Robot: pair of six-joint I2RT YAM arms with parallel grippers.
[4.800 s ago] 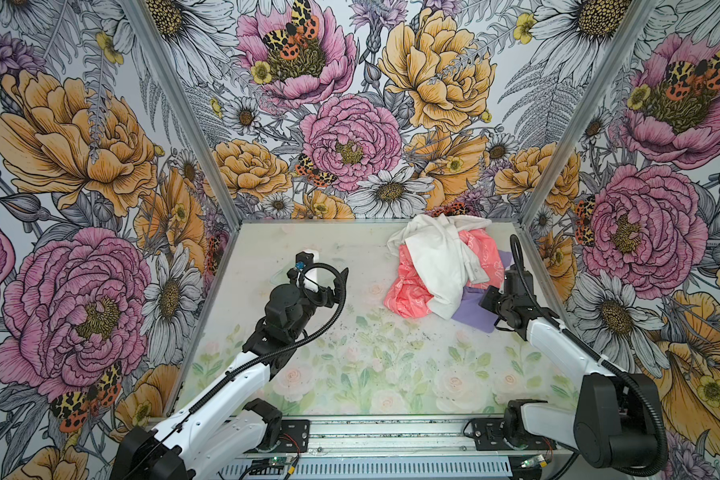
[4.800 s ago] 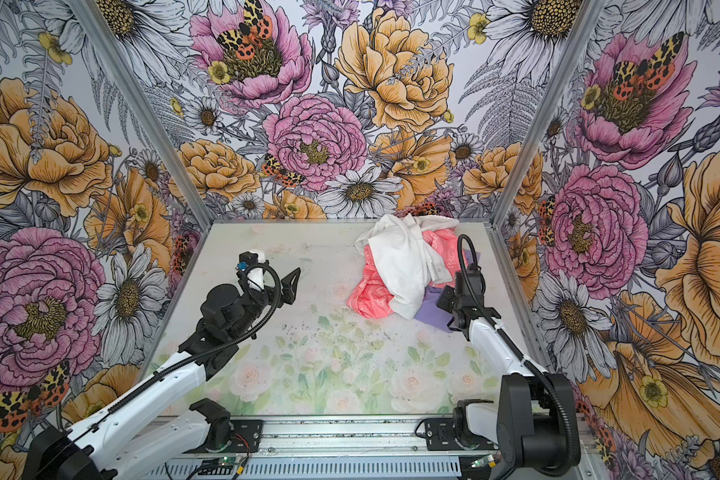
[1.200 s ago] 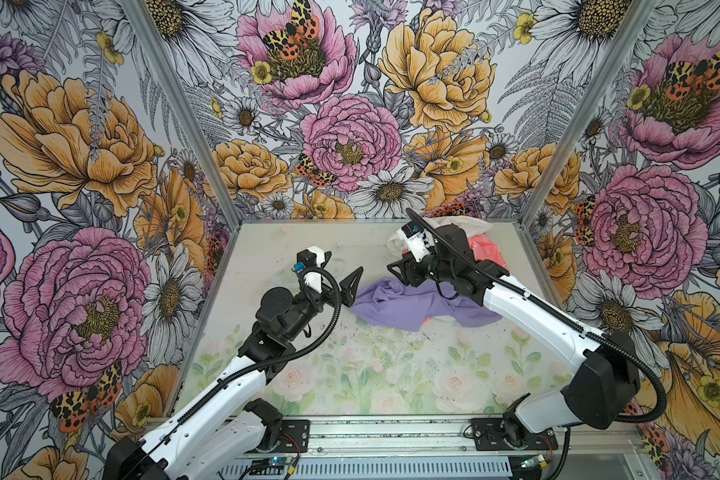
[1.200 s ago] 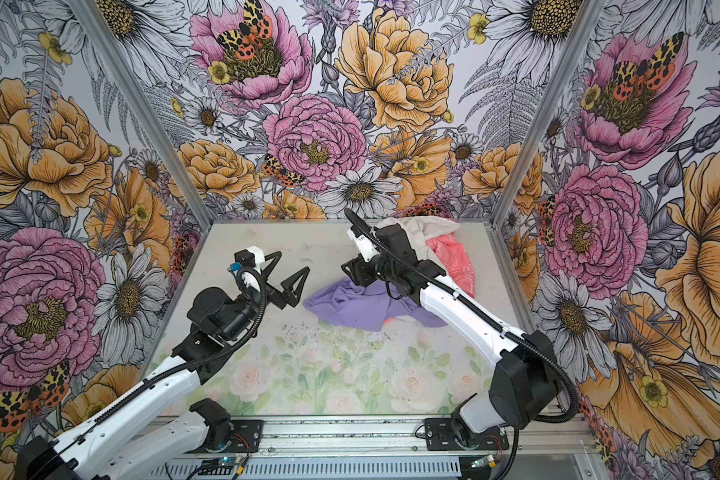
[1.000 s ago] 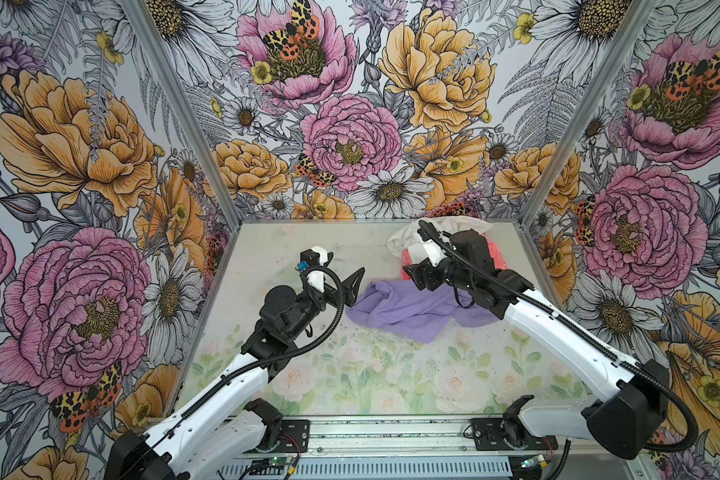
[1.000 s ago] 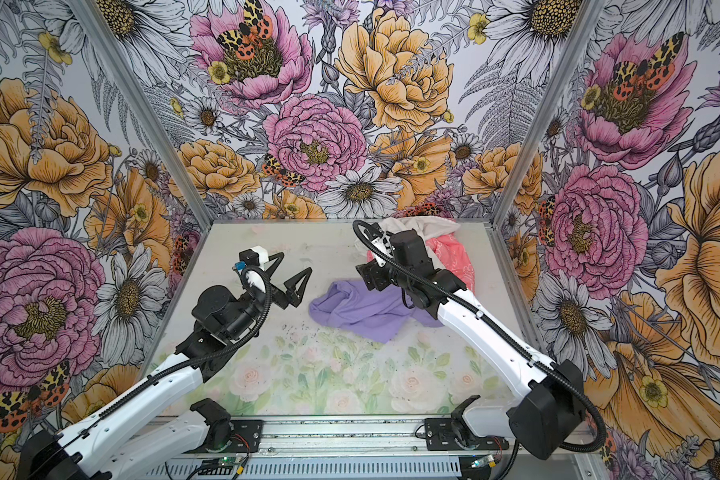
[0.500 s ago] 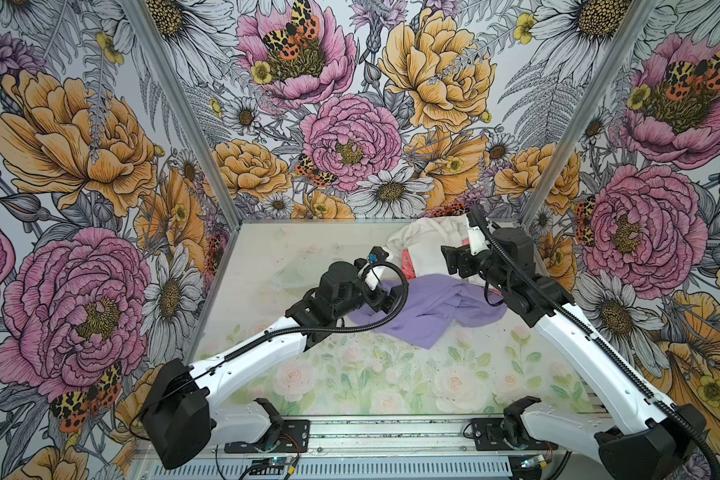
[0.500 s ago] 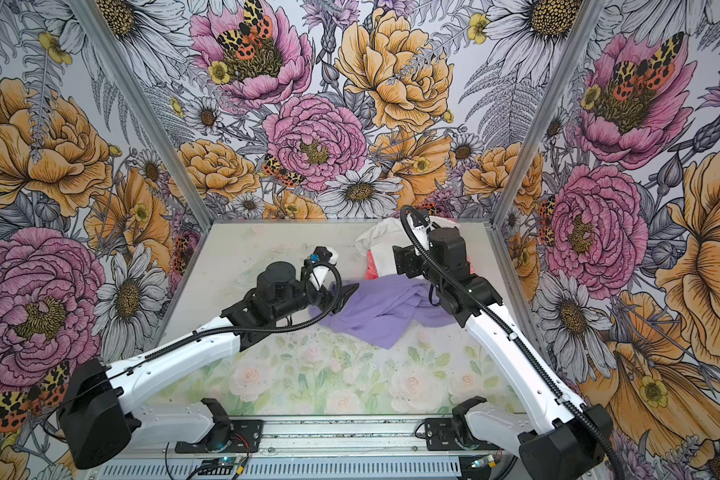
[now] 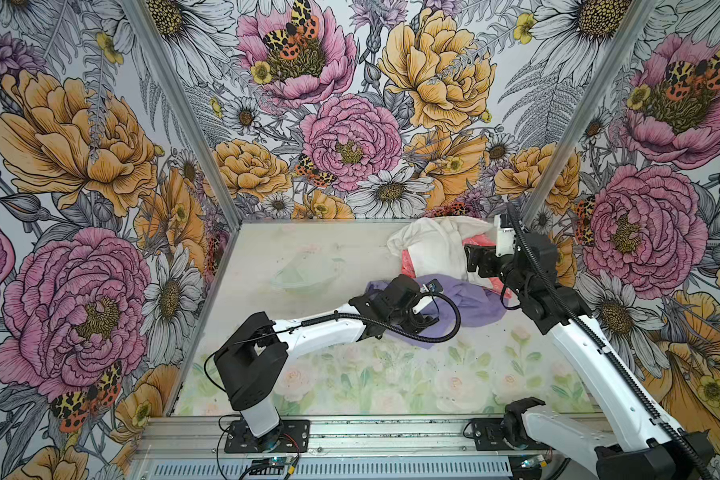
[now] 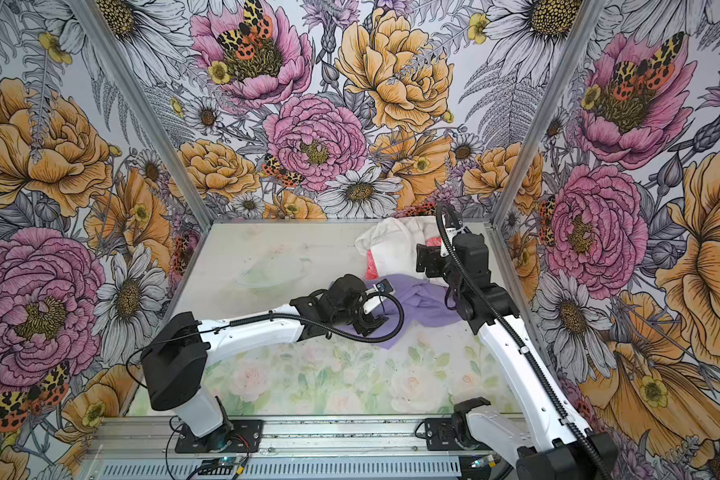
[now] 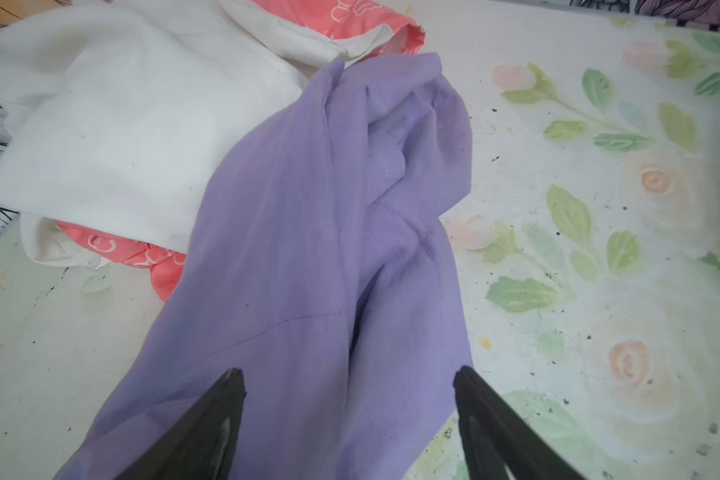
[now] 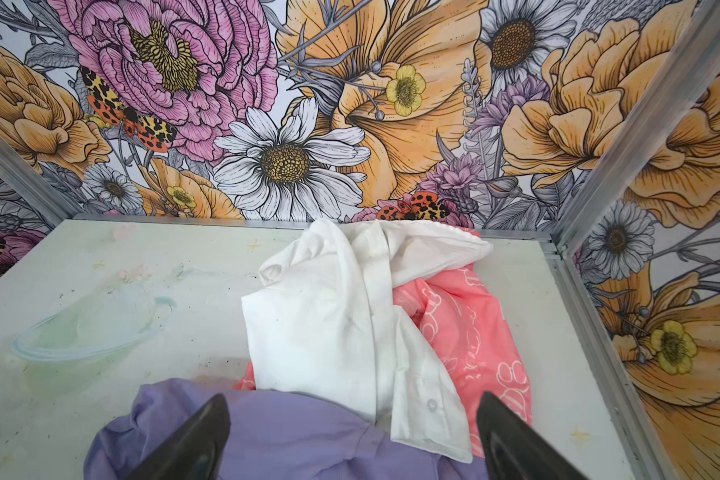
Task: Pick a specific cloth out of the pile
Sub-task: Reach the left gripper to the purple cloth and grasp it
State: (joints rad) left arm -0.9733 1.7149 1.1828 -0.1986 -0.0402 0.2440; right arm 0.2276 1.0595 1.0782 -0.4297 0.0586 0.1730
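Note:
The lavender cloth [image 9: 474, 305] [image 10: 425, 307] lies spread on the table in front of the pile. Its far edge lies over the pile's white shirt [image 9: 433, 249] [image 12: 321, 324]. A coral-pink patterned cloth [image 12: 466, 332] [image 9: 407, 267] shows beneath the shirt. My left gripper [image 9: 420, 322] [image 11: 347, 372] is low over the cloth's [image 11: 308, 249] near end, open, its fingers standing astride the fabric. Raised above the spot where cloth [image 12: 287, 432] and shirt overlap, my right gripper [image 9: 474, 264] [image 12: 353, 397] is open and holds nothing.
The pile sits in the back right corner, close to the metal frame post [image 9: 558, 166] and the flowered wall panels. The table mat [image 9: 350, 374] carries a pale flower print. Both arm bases are bolted to the front rail [image 9: 391, 432].
My left arm has swung right across the table onto the cloth's near end, its jaws narrowing a little. My right gripper has drawn back right, over the pile, and opened wider.

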